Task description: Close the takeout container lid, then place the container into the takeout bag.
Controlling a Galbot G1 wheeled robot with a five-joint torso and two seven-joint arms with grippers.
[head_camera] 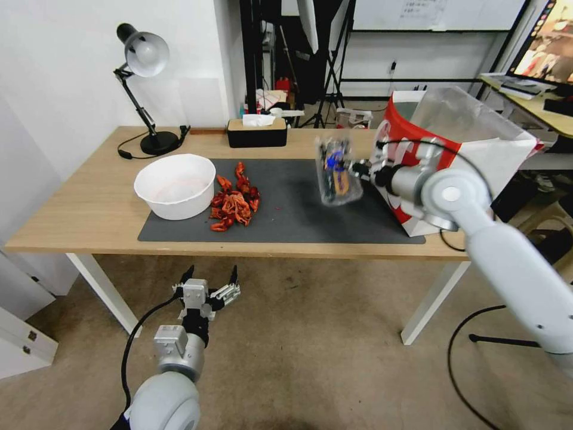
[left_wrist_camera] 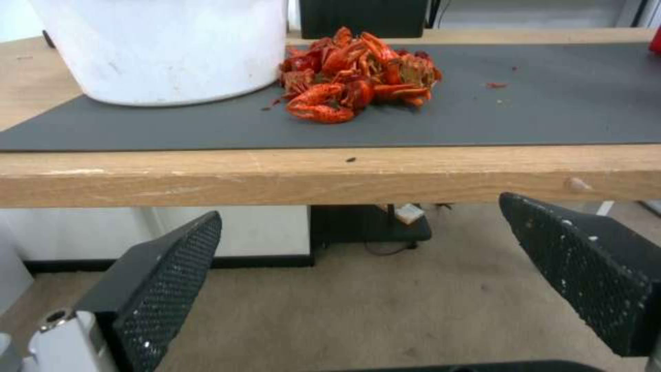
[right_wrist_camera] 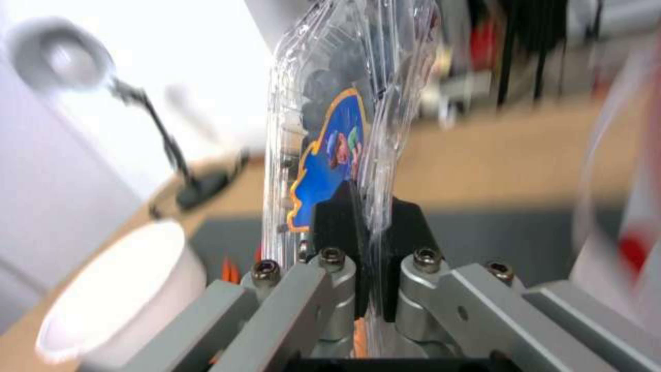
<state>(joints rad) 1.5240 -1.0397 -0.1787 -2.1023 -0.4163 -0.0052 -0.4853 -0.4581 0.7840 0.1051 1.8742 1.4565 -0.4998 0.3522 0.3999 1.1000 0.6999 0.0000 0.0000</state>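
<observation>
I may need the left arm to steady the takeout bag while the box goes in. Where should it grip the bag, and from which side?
Likely the upper rim of the takeout bag, approached from the robot's left: that red panel faces the open mat. The right gripper, shut on the takeout container, crowds it. The left gripper hangs open below the table's edge.

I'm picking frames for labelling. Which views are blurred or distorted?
Right wrist view: background smeared, right pincer and takeout container fairly sharp. Head view: container blurred, wide-angle bending at the edges. Left wrist view: soft, crayfish pile still readable.
</observation>
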